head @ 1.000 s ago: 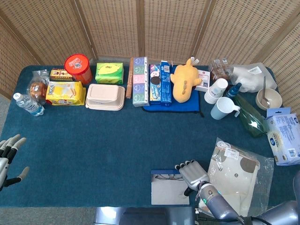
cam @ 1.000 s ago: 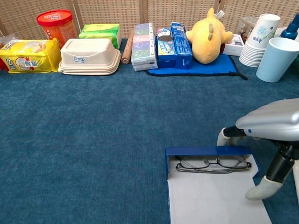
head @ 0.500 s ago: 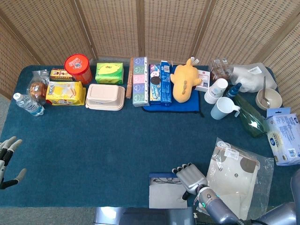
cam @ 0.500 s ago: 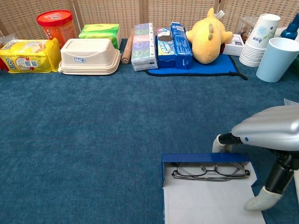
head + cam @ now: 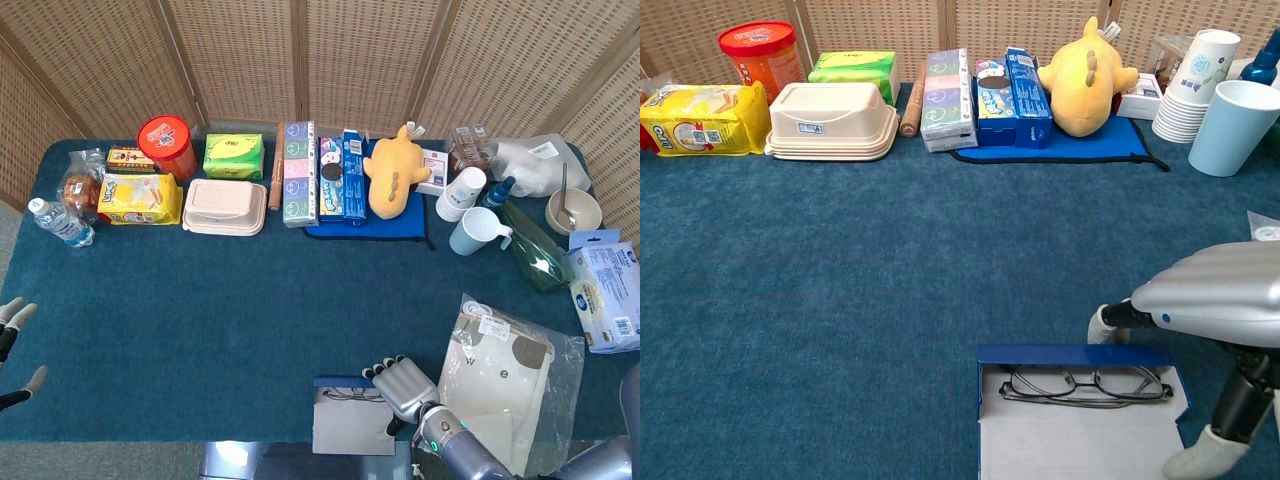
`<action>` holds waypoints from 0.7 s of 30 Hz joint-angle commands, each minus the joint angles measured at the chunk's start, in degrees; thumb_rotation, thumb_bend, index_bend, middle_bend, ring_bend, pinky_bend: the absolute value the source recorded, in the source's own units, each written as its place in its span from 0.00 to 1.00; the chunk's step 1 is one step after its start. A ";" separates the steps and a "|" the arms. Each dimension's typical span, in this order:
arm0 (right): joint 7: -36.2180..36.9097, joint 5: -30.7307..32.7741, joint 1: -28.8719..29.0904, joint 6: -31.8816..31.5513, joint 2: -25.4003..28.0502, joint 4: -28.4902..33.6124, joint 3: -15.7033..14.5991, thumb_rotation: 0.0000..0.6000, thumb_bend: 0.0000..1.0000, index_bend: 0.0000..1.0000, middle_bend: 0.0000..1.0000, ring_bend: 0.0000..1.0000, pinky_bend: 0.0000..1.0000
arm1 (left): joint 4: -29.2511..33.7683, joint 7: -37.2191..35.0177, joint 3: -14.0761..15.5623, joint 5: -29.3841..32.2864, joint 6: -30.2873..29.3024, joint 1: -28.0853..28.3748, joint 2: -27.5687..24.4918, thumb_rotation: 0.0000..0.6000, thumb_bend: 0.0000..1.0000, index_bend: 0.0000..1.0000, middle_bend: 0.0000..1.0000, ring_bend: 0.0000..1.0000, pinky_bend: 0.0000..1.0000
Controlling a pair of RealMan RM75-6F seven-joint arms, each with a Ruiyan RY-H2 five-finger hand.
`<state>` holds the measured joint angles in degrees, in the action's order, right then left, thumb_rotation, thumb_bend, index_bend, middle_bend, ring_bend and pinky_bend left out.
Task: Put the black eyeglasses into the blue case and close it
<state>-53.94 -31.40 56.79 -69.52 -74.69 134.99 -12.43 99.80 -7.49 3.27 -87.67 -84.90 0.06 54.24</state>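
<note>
The blue case [image 5: 1077, 355] lies open at the table's [image 5: 250, 300] near edge, the black eyeglasses [image 5: 1085, 385] already inside. The right hand [image 5: 403, 388] grips its right end. Closing remains: the lid needs folding over. Left hand [image 5: 12, 345] open, idle.

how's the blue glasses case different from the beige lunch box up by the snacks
The blue case lies open near the table's front edge with the black eyeglasses inside; the beige lunch box is shut, in the back row. The case is flat with low walls and next to the right hand; the lunch box is taller and among other items. Both are rectangular.
</note>
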 commanded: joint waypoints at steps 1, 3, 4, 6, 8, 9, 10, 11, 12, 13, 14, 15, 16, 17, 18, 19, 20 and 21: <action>0.27 -1.26 -0.44 -0.01 0.11 0.00 -0.36 0.54 0.04 0.14 0.22 0.19 0.26 | 0.06 0.06 0.04 0.01 -0.03 -0.09 0.05 1.00 0.32 0.00 0.00 0.00 0.00; 0.48 -2.27 -0.79 -0.08 0.20 0.00 -0.60 0.54 0.04 0.12 0.21 0.18 0.25 | 0.09 0.15 0.08 -0.07 -0.05 -0.15 0.11 1.00 0.32 0.00 0.00 0.00 0.00; 0.58 -2.92 -1.02 -0.16 0.28 0.00 -0.78 0.54 0.04 0.11 0.20 0.17 0.25 | 0.15 0.21 0.10 -0.16 -0.09 -0.19 0.16 1.00 0.32 0.00 0.00 0.00 0.00; 1.26 -6.10 -2.12 -0.96 0.68 0.00 -1.17 0.54 0.04 0.08 0.19 0.15 0.24 | 0.41 0.34 0.06 -0.30 -0.43 -0.35 0.18 1.00 0.32 0.00 0.00 0.00 0.00; 2.18 -10.72 -3.96 -2.35 1.02 0.00 -2.09 0.54 0.04 0.06 0.18 0.14 0.23 | 0.61 0.37 -0.11 -0.25 -0.57 -0.34 0.03 1.00 0.32 0.00 0.00 0.00 0.00; 2.51 -12.96 -4.93 -3.15 1.14 0.00 -2.62 0.54 0.04 0.05 0.18 0.14 0.23 | 0.71 0.31 -0.23 -0.24 -0.61 -0.29 -0.06 1.00 0.32 0.00 0.00 0.00 0.00; 3.15 -17.04 -6.75 -4.86 1.23 0.00 -3.47 0.54 0.04 0.04 0.18 0.14 0.23 | 0.84 0.25 -0.46 -0.44 -0.86 -0.19 -0.18 1.00 0.32 0.00 0.00 0.00 0.00; 3.43 -19.94 -8.12 -6.11 1.20 0.00 -4.24 0.54 0.04 0.04 0.18 0.14 0.23 | 0.92 0.19 -0.52 -0.58 -0.97 -0.16 -0.22 1.00 0.32 0.00 0.00 0.00 0.00; 3.43 -22.76 -9.50 -7.41 1.15 -0.09 -5.08 0.54 0.04 0.04 0.18 0.14 0.22 | 1.01 0.08 -0.54 -0.73 -1.04 -0.15 -0.25 1.00 0.32 0.00 0.00 0.00 0.00; 3.46 -27.10 -11.48 -9.20 0.87 -0.78 -6.23 0.55 0.04 0.04 0.17 0.14 0.22 | 1.11 -0.11 -0.54 -0.97 -1.07 -0.11 -0.29 1.00 0.32 0.00 0.00 0.00 0.00; 3.64 -30.40 -13.00 -10.34 0.45 -1.65 -7.05 0.55 0.04 0.04 0.17 0.13 0.22 | 1.12 -0.24 -0.53 -1.04 -1.05 -0.10 -0.32 1.00 0.32 0.00 0.00 0.00 0.00; 3.79 -35.63 -15.13 -12.11 -0.28 -3.47 -8.10 0.55 0.04 0.04 0.16 0.13 0.22 | 1.15 -0.39 -0.53 -1.09 -1.03 -0.08 -0.40 1.00 0.32 0.00 0.00 0.00 0.00; 3.69 -38.17 -16.18 -13.03 -0.61 -4.48 -8.67 0.55 0.04 0.04 0.16 0.13 0.21 | 1.15 -0.45 -0.55 -1.14 -1.06 -0.07 -0.44 1.00 0.32 0.00 0.00 0.00 0.00; 3.73 -41.15 -17.62 -14.02 -1.12 -5.72 -9.38 0.55 0.04 0.04 0.16 0.12 0.21 | 1.14 -0.55 -0.57 -1.19 -1.08 -0.06 -0.48 1.00 0.32 0.00 0.00 0.00 0.00; 3.72 -43.11 -18.54 -14.66 -1.47 -6.51 -9.80 0.55 0.04 0.04 0.16 0.12 0.21 | 1.13 -0.66 -0.61 -1.21 -1.12 -0.05 -0.51 1.00 0.32 0.00 0.00 0.00 0.00; 3.76 -45.97 -19.84 -15.46 -2.00 -7.73 -10.38 0.55 0.04 0.03 0.15 0.11 0.20 | 1.11 -0.88 -0.67 -1.22 -1.18 -0.04 -0.56 1.00 0.32 0.00 0.00 0.00 0.00; 3.79 -48.53 -21.04 -16.11 -2.47 -8.94 -10.92 0.56 0.04 0.03 0.15 0.10 0.20 | 1.08 -1.13 -0.74 -1.21 -1.22 -0.02 -0.63 1.00 0.32 0.00 0.00 0.00 0.00; 3.70 -49.95 -21.81 -16.48 -2.73 -9.66 -11.25 0.57 0.04 0.02 0.14 0.10 0.20 | 1.03 -1.31 -0.80 -1.20 -1.25 0.00 -0.68 1.00 0.32 0.00 0.00 0.00 0.00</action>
<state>-50.71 -72.85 40.71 -81.64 -75.58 129.80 -20.47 100.86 -8.71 2.52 -88.87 -86.11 0.05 53.61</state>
